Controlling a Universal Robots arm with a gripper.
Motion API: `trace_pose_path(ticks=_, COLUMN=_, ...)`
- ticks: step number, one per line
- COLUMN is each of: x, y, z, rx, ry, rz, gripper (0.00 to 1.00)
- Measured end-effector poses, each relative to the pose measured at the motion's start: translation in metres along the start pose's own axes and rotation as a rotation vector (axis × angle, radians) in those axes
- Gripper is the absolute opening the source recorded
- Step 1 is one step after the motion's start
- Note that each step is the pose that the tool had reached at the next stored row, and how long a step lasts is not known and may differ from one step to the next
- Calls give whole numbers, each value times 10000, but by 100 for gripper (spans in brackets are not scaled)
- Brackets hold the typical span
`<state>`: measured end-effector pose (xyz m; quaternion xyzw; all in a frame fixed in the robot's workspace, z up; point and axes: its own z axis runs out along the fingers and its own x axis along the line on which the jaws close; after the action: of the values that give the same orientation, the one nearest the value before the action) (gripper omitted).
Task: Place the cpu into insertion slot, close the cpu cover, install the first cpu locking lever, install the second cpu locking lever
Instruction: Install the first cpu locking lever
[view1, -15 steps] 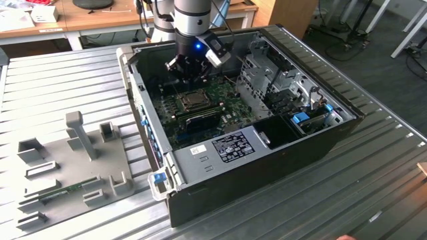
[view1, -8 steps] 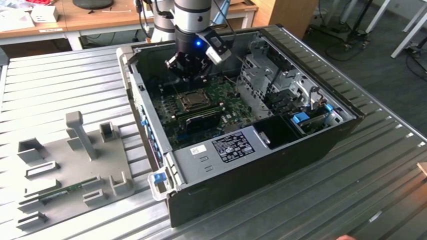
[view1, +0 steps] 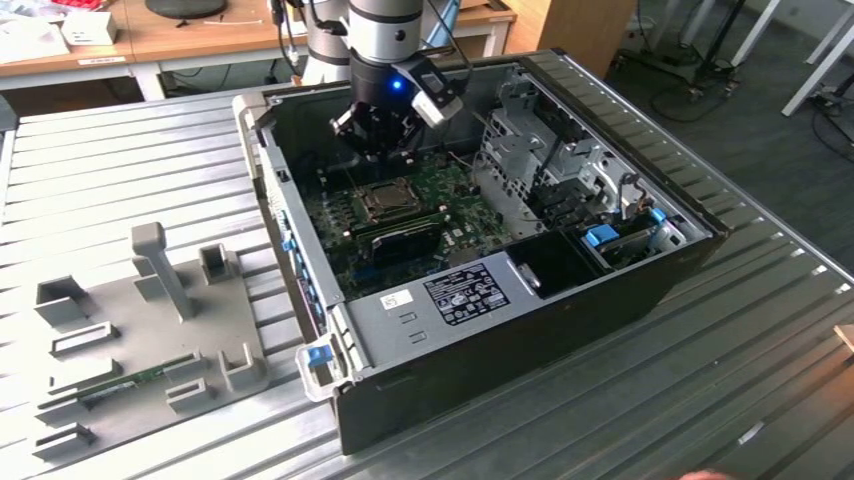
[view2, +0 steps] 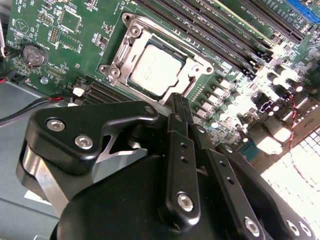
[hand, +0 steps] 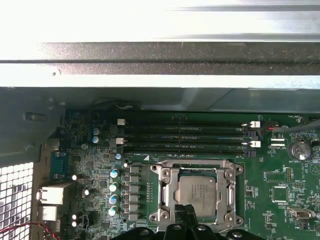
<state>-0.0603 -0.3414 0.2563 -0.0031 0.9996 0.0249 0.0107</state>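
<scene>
The cpu (hand: 200, 192), a silvery square chip, lies flat in the insertion slot (view1: 387, 200) on the green board; it also shows in the second wrist view (view2: 157, 70). The cpu cover (hand: 167, 190), a silver frame with a cut-out centre, lies down around the chip, and its rim (view2: 131, 37) carries screws at the corners. My gripper (view1: 380, 135) hangs just above the socket's edge. Its black fingertips are pressed together with nothing between them in both wrist views (view2: 179, 100) (hand: 189, 212). They hide a corner of the cover frame.
The open black computer case (view1: 641, 290) lies on a ribbed metal table. Long black memory strips (hand: 185, 137) run beside the socket. A grey drive cage (view1: 534, 150) stands to the exterior view's right of the board. A grey fixture plate (view1: 147, 330) lies at the left.
</scene>
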Motion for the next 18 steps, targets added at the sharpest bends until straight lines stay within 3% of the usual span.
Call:
trace_pose_path(ticks=6, x=39, y=0, z=-2, rx=2, ry=2, rz=-1, gripper=11)
trace_pose_path(ticks=18, x=352, y=4, z=8, rx=2, ry=-1, rz=0, gripper=11)
